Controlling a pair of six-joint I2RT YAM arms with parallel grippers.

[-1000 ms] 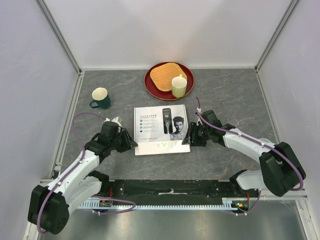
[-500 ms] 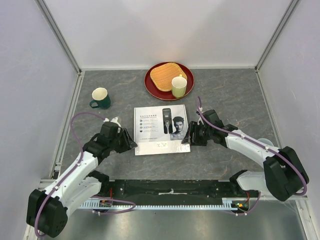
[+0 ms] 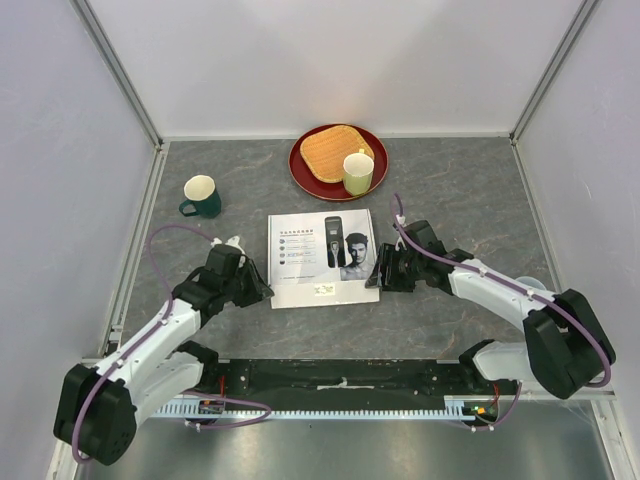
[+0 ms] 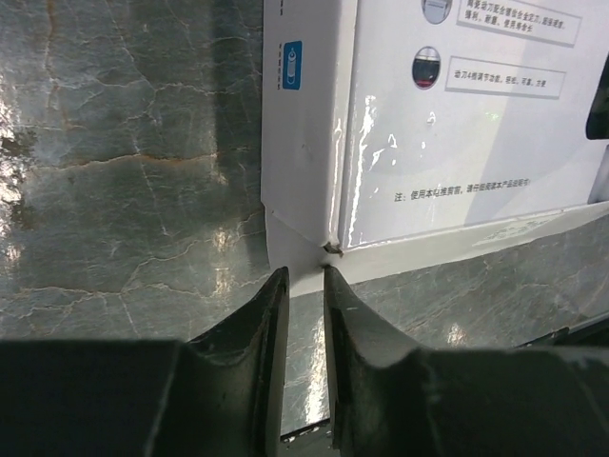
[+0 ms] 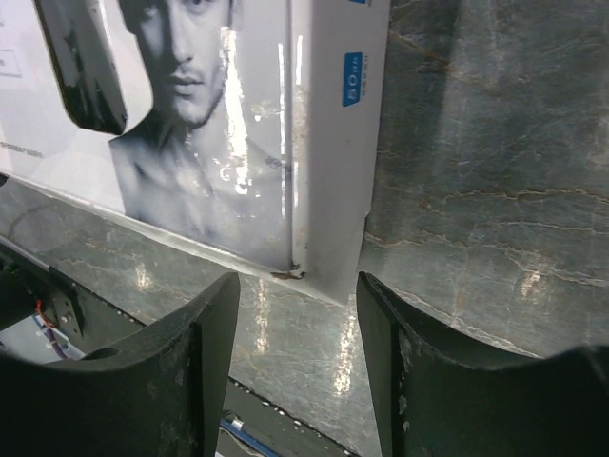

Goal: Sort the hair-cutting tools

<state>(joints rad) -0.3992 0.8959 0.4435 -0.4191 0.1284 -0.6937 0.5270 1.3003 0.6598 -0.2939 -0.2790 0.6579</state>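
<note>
White box [image 3: 322, 258] lies flat mid-table [image 3: 450, 190]. Its lid carries a photo of a man's face and a black clipper, plus lines of Chinese print too blurred to read. A small blue label [image 4: 292, 65] sits on the side wall. Left gripper [image 4: 304, 286] has fingers nearly pressed together, with a slim gap at the near-left corner flap; contact unclear. Right gripper [image 5: 297, 286] is spread, straddling the near-right corner. Green mug [image 3: 202, 196] is far left. Red plate [image 3: 305, 180], far, holds a woven mat [image 3: 335, 150] and a cream cup [image 3: 358, 172].
</note>
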